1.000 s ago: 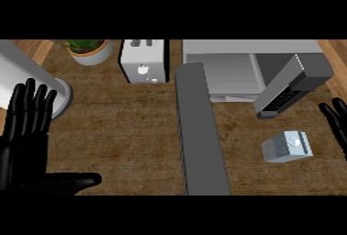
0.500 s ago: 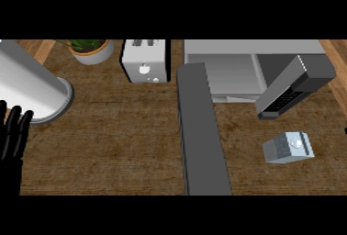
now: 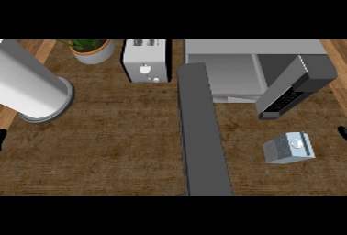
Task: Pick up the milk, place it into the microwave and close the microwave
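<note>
Shows boxy microwave (image 3: 227, 75) open at 1 o'clock, milk (image 3: 289, 148) outside at 4 on grainy wood counter (image 3: 115, 151). Cannot tell state of left hand (image 3: 2, 138) or right hand (image 3: 344, 133).

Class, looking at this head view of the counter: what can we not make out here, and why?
Left hand: only a sliver shows at the left edge; the rest is cut off.
Right hand: the same, at the right edge.
Microwave: its control panel hides the cavity's right side.
Milk: its label is too small to read.
</note>
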You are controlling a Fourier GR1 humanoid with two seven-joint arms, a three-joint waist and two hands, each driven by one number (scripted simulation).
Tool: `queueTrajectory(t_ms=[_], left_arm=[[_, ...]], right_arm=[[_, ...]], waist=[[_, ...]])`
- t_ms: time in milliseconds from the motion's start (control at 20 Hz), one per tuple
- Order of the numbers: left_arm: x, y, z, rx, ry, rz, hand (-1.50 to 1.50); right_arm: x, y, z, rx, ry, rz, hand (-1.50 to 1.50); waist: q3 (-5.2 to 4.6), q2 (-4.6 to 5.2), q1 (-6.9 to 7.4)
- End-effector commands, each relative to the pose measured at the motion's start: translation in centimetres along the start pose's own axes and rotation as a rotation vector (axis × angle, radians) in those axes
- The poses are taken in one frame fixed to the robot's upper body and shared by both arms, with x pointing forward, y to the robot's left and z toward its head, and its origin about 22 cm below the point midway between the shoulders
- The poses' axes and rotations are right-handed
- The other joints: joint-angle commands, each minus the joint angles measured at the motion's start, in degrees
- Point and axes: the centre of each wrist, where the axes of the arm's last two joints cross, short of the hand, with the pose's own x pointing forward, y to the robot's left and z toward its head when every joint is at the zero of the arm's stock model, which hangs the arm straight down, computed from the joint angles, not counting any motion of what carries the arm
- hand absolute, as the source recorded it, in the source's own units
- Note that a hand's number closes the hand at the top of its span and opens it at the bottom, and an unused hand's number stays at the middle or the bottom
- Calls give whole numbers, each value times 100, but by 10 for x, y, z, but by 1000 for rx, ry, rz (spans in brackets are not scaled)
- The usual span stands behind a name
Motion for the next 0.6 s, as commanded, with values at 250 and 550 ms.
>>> queueTrajectory(t_ms=[250,550], left_arm=[[9,7,24,0,5,9,-150],[19,25,24,-2,19,-10,-150]], right_arm=[[-67,-8,8,-60,63,-7,-150],[-78,-15,15,-93,123,32,-150]], waist=[[3,5,47],[0,3,8]])
